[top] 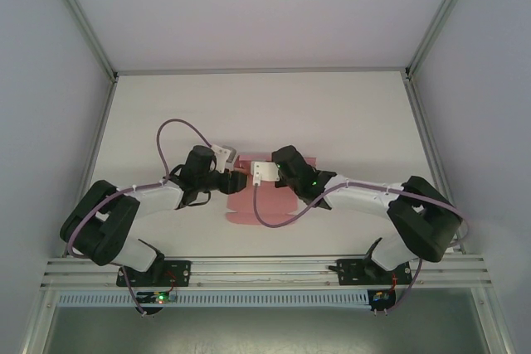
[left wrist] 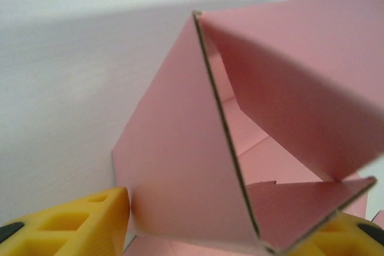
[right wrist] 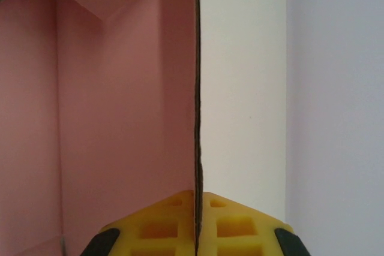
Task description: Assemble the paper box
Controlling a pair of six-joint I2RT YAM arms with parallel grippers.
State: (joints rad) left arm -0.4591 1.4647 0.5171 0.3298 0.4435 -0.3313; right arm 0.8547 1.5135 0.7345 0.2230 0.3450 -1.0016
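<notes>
Top cam: both arms meet mid-table (top: 348,122) over the paper box (top: 239,207), part-folded, walls partly raised btwn them. Left gripper (top: 235,180) and right gripper (top: 259,173) sit close together at its far-left part.

Left wrist: yellow fingers (left wrist: 72,223) flank a raised corner of the box (left wrist: 180,148). Jaws stand apart; can't tell if they're bearing on the card.

Right wrist: right gripper (right wrist: 197,227) is clamped on an upright wall of the box (right wrist: 120,118), seen edge-on.

I'd say we're mid wall-folding. Next, the left needs to bring its flap square and tuck it while the right holds.
</notes>
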